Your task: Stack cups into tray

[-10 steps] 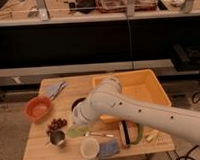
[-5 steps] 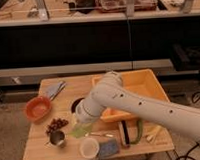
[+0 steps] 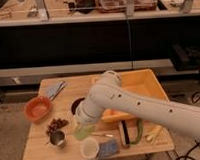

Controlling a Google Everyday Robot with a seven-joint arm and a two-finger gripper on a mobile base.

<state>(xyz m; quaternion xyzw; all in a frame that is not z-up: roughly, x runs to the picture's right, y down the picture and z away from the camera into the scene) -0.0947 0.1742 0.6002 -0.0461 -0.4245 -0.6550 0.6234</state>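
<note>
Cups: we count three, all outside the tray: light-green cup (image 3: 85, 131), white cup (image 3: 89, 147), metal cup (image 3: 58, 139).
Tray: one, yellow-orange tray (image 3: 143, 84), at the table's (image 3: 40, 153) right rear.
Gripper: one gripper (image 3: 82, 120) at the table's middle, jaws clenched on the light-green cup's rim.
Bowls: two, orange bowl (image 3: 38, 108) and dark bowl (image 3: 75, 105).

Table: a pale wooden table (image 3: 44, 149) stands in the middle of the space.
Floor: grey speckled floor (image 3: 10, 131) shows at 9 o'clock and 3 o'clock of the table.
Behind the table: at 12 o'clock a long pale ledge (image 3: 43, 70) runs side to side, with a dark panel (image 3: 57, 44) above it.
Top: a wooden shelf (image 3: 60, 11) crosses the whole width, with grey posts (image 3: 42, 7) standing on it and blurred clutter.
Right side: at 2 o'clock sits a dark box (image 3: 190, 58), with black cables (image 3: 198, 95) below it.
Light: warm and yellowish.
</note>
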